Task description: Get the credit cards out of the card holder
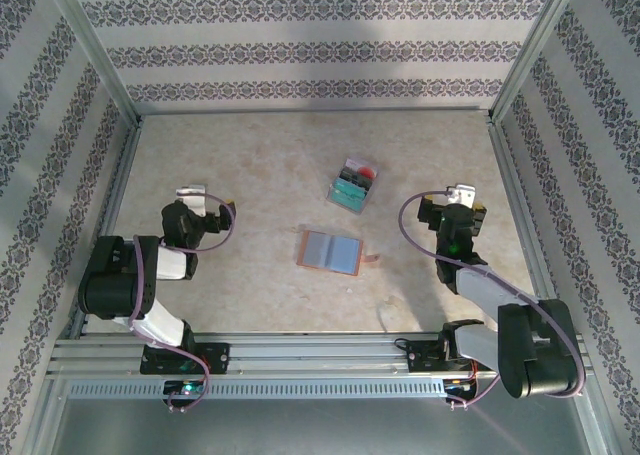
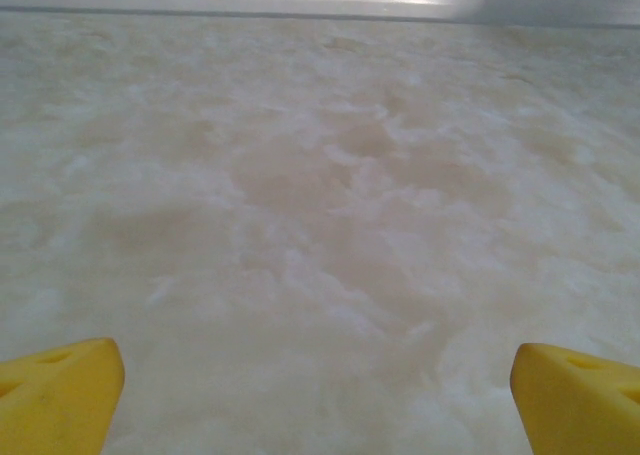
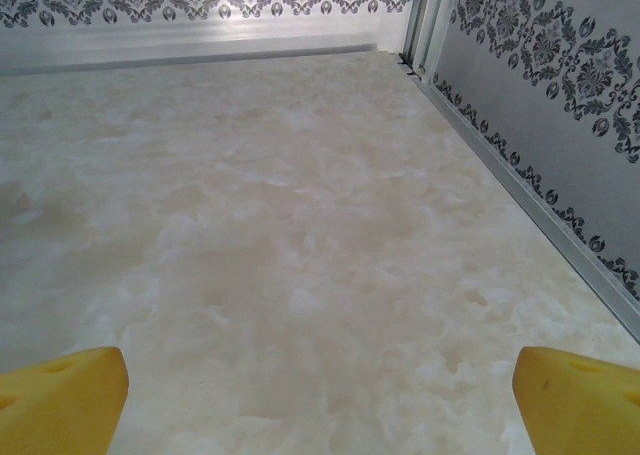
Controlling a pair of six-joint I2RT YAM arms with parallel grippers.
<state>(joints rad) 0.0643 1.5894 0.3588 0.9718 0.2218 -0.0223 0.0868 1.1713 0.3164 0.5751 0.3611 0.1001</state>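
The card holder lies open and flat in the middle of the table, its grey-blue inside up, brown edges showing and a small brown tab at its right. The credit cards lie in a loose pile just behind it, with teal, red and pale ones visible. My left gripper stands open at the left, well away from both. In the left wrist view its yellow fingertips are wide apart over bare table. My right gripper stands open at the right, with nothing between its yellow fingertips.
The marbled beige table is fenced by a metal frame and patterned walls. In the right wrist view the right wall runs close alongside. A metal rail carrying both arm bases crosses the near edge.
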